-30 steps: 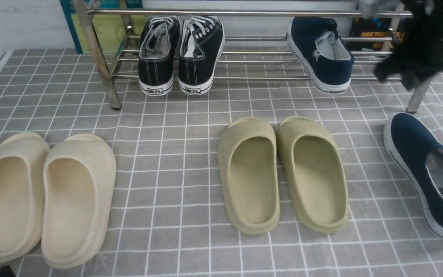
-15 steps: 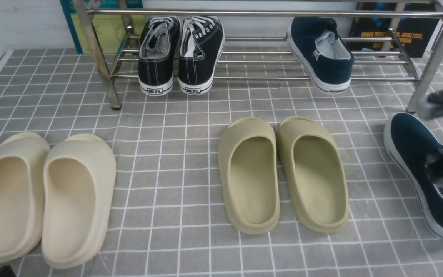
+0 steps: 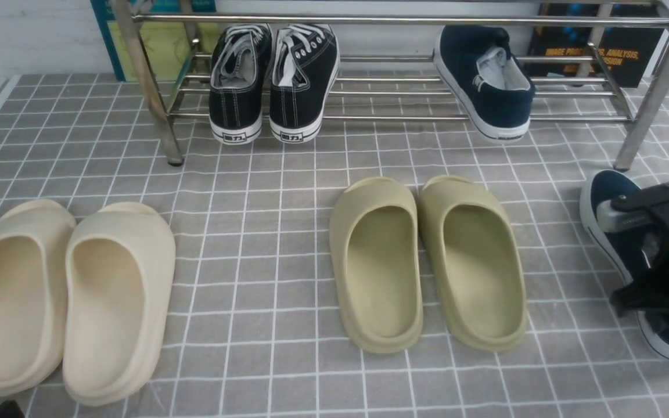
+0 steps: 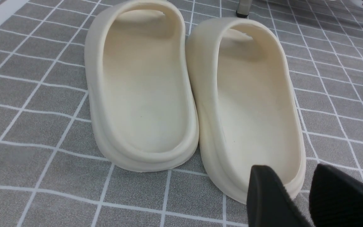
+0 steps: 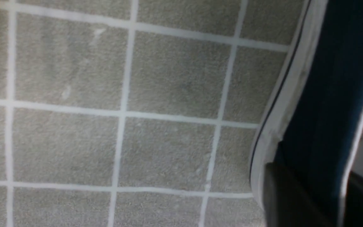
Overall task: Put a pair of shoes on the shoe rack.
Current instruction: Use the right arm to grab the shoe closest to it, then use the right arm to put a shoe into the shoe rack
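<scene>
1. We take the long, low shoe rack (image 3: 381,19) of shiny silver metal tubes as our reference. It stands at the far side of the grey, white-gridded mat (image 3: 265,232).
2. One navy-blue canvas slip-on shoe (image 3: 485,87) with a white rubber sole rests on the rack's lower bars toward the right end, heel outward and set at an angle.
3. The second navy-blue slip-on (image 3: 610,194) lies on the mat just in front of the rack's right leg.
4. The right gripper (image 5: 317,198) straddles this shoe's side wall, one finger outside the sole and one inside. We cannot tell whether they clamp it.
5. The left gripper (image 4: 295,176) hangs with its fingers apart and empty over the heel of a cream foam slide (image 4: 250,94), well in front of the rack's left end.
6. A pair of black lace-up canvas sneakers (image 3: 273,81) sits on the rack's left half. A pair of olive foam slides (image 3: 427,261) lies in front of its middle.
</scene>
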